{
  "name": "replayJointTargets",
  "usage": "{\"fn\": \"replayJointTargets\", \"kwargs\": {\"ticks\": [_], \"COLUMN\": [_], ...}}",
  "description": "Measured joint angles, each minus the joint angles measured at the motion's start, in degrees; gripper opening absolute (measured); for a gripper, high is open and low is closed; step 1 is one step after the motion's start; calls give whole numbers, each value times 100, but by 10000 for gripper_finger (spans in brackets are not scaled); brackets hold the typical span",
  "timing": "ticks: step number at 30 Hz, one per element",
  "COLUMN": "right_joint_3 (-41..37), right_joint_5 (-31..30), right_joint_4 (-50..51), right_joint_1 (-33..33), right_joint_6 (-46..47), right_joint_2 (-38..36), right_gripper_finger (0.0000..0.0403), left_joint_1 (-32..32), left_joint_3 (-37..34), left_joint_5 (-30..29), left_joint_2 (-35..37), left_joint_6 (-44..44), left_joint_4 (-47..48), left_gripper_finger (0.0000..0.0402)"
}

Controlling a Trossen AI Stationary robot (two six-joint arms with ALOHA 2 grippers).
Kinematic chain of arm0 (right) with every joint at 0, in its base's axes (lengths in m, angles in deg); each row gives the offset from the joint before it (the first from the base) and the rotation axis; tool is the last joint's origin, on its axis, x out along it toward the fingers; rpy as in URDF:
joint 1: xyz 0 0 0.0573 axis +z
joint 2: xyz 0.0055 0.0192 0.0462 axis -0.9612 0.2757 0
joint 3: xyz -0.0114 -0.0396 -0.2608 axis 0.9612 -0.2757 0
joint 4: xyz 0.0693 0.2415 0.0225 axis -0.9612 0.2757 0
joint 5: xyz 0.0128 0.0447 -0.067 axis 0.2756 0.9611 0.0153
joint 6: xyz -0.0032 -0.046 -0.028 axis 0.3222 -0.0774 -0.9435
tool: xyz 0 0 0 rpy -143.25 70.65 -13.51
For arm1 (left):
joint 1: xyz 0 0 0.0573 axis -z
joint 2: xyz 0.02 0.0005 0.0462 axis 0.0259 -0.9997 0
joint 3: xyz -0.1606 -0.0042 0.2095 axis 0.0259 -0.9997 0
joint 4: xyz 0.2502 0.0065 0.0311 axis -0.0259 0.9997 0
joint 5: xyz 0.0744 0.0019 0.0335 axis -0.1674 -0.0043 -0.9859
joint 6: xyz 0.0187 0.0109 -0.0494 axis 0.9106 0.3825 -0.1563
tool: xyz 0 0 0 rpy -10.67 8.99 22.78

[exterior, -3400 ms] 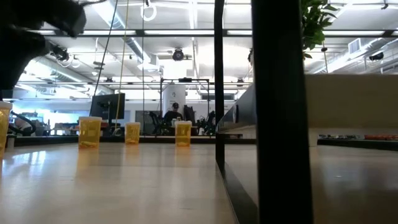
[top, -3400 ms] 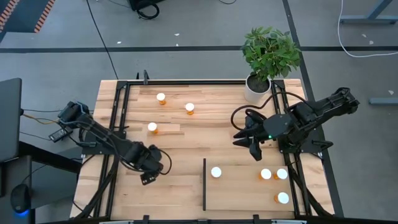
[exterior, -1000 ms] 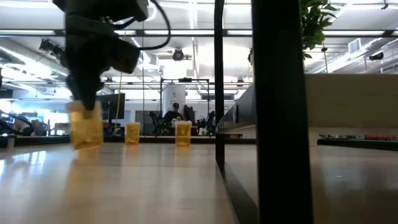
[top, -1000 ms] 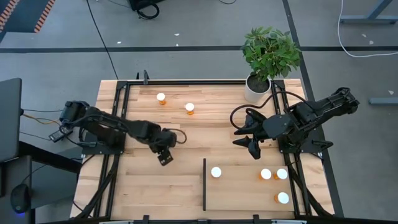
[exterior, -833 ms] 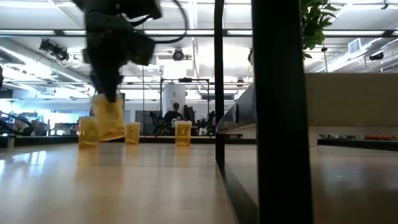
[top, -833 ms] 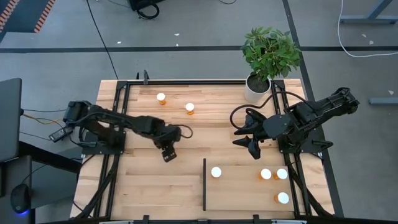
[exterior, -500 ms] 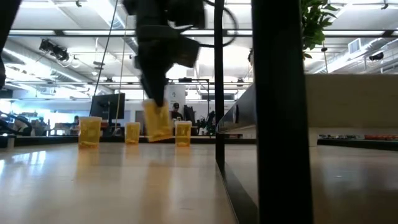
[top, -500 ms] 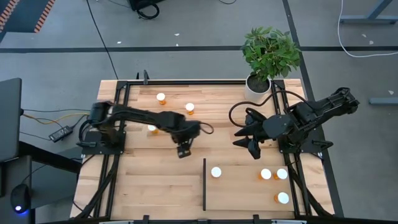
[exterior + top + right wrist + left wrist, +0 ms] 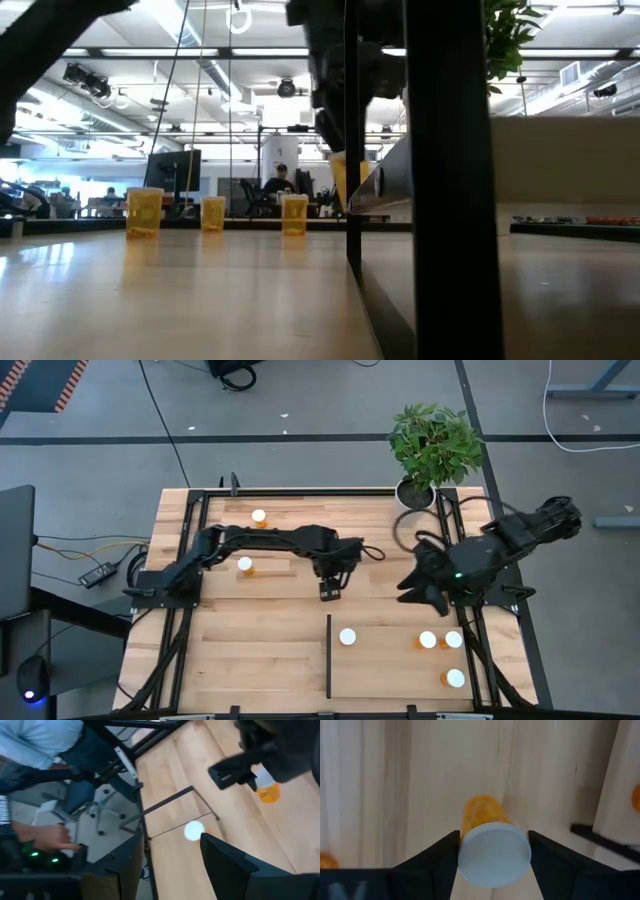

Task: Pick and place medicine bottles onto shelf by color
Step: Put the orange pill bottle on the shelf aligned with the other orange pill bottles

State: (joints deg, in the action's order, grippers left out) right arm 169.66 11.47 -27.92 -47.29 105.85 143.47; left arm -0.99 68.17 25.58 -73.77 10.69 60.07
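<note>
aloft, left pincer (image 9: pixel 330 588) gripping orange bottle (image 9: pixel 487 840)

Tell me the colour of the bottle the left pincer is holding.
Orange body with a white cap: the bottle in the left pincer. The left wrist view shows it best.

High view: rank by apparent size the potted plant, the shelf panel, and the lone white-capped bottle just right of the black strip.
1. Shelf panel, largest.
2. Potted plant, clearly smaller in footprint; it stands taller, so nearer the overhead camera, which may enlarge it a little.
3. White-capped bottle, by far the smallest.

Left gripper (image 9: pixel 329 588) clamped mid-table, raised
</note>
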Motion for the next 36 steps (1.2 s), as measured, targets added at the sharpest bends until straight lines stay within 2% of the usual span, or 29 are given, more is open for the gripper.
{"fn": "replayJointTargets", "kwargs": {"ticks": [5, 9, 19, 22, 28, 31, 36], "right_joint_3": [263, 409, 411, 411, 411, 411, 411], "right_joint_5": [-121, -275, -280, -448, -510, -537, -598], "right_joint_4": [529, 989, 1184, 1222, 1217, 1219, 1338], "right_joint_1": [226, 356, 396, 396, 395, 394, 394], "right_joint_6": [118, 219, 216, 167, 121, 122, 121], "right_joint_2": [-291, -356, -325, -325, -325, -325, -322], "right_gripper_finger": [203, 203, 203, 205, 214, 220, 223], "left_joint_1": [61, 115, 120, 120, 98, 94, 25], "left_joint_3": [633, 872, 944, 944, 944, 944, 1136], "left_joint_5": [-22, -35, -46, -91, 45, -181, -236], "left_joint_2": [-513, -780, -989, -991, -991, -991, -965], "left_joint_6": [118, 115, 80, -22, -56, -185, -192], "left_joint_4": [201, 177, 64, -29, -18, -18, 282], "left_gripper_finger": [227, 223, 230, 236, 287, 316, 351]}}
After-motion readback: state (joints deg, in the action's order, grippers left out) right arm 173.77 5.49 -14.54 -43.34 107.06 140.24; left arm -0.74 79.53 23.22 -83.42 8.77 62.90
